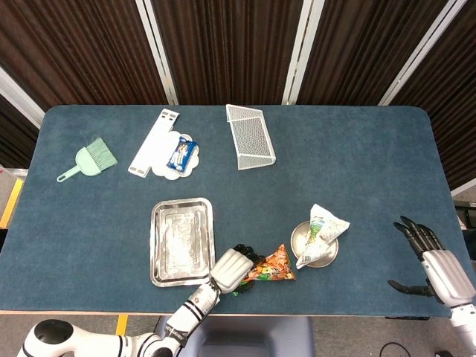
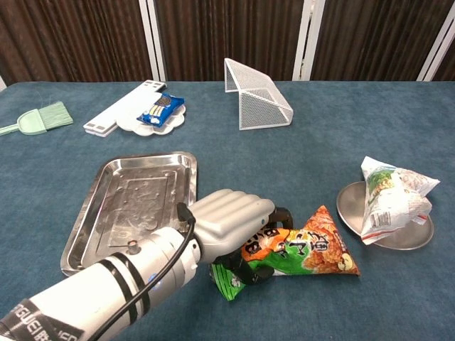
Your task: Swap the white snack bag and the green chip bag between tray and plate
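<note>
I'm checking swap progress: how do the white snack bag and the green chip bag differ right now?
The white snack bag rests on the round metal plate, untouched; the green and orange chip bag lies flat on the blue table, gripped by the left robot hand. Neither is in the rectangular steel tray.

Lab, blue felt table (image 1: 357, 163), dark curtains (image 1: 223, 44)
</note>
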You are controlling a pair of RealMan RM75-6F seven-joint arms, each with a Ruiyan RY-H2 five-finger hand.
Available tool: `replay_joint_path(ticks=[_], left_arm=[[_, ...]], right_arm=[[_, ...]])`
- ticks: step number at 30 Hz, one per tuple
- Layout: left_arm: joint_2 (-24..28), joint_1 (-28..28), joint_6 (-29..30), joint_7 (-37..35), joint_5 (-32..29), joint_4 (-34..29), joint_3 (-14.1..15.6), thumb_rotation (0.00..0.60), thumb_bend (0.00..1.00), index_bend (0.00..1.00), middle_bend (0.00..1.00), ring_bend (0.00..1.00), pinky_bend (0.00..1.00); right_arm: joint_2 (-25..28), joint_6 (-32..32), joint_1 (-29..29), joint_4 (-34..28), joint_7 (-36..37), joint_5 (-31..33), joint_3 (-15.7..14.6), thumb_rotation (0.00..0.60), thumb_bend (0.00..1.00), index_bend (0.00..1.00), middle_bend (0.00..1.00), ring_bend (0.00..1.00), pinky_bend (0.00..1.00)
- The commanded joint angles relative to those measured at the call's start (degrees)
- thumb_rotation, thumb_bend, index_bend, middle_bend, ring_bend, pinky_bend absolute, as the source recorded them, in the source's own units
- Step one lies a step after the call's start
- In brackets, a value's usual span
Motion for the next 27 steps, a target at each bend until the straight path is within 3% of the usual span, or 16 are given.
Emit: replay_joint_path(ticks=[1,4,8,14,19,23,27], left_arm=[[-1.3,0.0,1.6,0.3,-0.1,1.5,-0.3,0.6,0.36,0.43,0.55,0.4,0.43],[-1.4,0.2,2.0,-0.8,0.6,2.1,-0.2,0.6,0.39,0.53,0.67,0.54,0.58],[-1.4,0.5,3.7,-4.4,3.3,2.3,-0.7,0.6,0.42,0.59,0.73,0.61,0.71],[1.4,1.0,6.7,-9.4,8.7,-0.4,-1.0,0.6,0.42,0.6,0.74,0.62,0.73],[8.2,2.4,9.6,-10.8,11.8,-3.6,-1.3,0.6,0.42,0.6,0.74,0.62,0.72],[14.8,5.3,13.8,-13.6,15.9,0.2,1.1,0.6,0.42,0.6,0.73,0.61,0.71],[19.2,7.8,12.3,-18.4,14.4,4.8,3.4,0.6,0.42,0.58,0.7,0.59,0.69]], right_arm=[[0.0,-0.3,0.0,0.0,-0.1,0.0,0.1,0.6,0.15,0.0,0.0,0.0,0.0],[0.0,-0.7,0.0,-0.1,-0.3,0.1,0.3,0.6,0.15,0.0,0.0,0.0,0.0],[-0.1,-0.8,-0.1,-0.2,-0.5,0.1,0.5,0.6,0.15,0.0,0.0,0.0,0.0],[-0.1,-1.2,-0.2,-0.4,-1.0,0.1,0.6,0.6,0.15,0.0,0.0,0.0,0.0],[-0.2,-1.6,-0.2,-0.8,-1.9,-0.3,0.6,0.6,0.15,0.0,0.0,0.0,0.0],[-0.2,-1.1,-0.5,-0.9,-1.8,-0.9,0.6,0.6,0.15,0.0,0.0,0.0,0.0],[-0.8,-0.5,-0.9,-1.0,-3.3,-1.9,0.4,0.6,0.15,0.0,0.0,0.0,0.0]])
